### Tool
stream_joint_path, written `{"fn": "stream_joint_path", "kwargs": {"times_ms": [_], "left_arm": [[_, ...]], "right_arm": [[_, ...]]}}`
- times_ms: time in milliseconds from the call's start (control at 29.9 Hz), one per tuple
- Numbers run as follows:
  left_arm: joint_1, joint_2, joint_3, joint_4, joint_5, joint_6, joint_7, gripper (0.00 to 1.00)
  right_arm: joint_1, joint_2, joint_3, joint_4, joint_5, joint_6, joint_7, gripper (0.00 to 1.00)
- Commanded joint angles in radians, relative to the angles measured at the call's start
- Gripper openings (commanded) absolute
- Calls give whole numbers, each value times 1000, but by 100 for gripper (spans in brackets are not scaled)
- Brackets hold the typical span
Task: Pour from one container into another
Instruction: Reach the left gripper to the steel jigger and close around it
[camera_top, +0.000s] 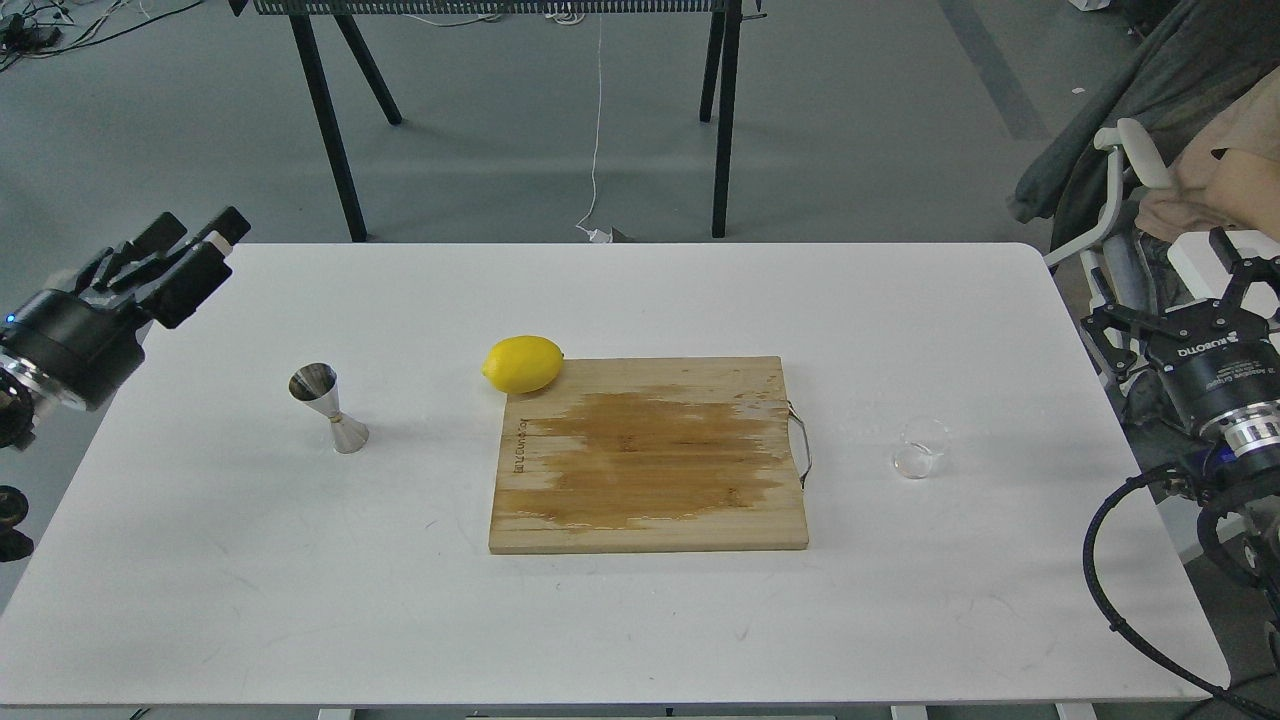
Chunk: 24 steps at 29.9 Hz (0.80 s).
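The small clear glass cup stands upright on the right side of the white table, right of the board's handle. The shiny hourglass-shaped jigger stands upright on the left side. My right gripper hangs open beyond the table's right edge, up and to the right of the glass cup, holding nothing. My left gripper is over the table's far left corner, above and left of the jigger, with its fingers apart and nothing between them.
A wooden cutting board with a dark wet patch and a metal handle lies mid-table. A yellow lemon rests at its far left corner. A chair with clothes stands off the right edge.
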Motion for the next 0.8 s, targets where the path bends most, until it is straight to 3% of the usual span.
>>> {"fn": "stream_joint_path", "kwargs": {"times_ms": [0,401,769], "left_arm": [[63,-58,-6,34,100,5,0,99],[87,-171,-5,284,237,5,0,99],[159,-243,-5,344,240,5,0,99]], "right_arm": [[-3,0,-1,0,0,0,1,99],[-14,0,1,0,0,0,1,99],[-17,0,2,1,1,0,1,99]]}}
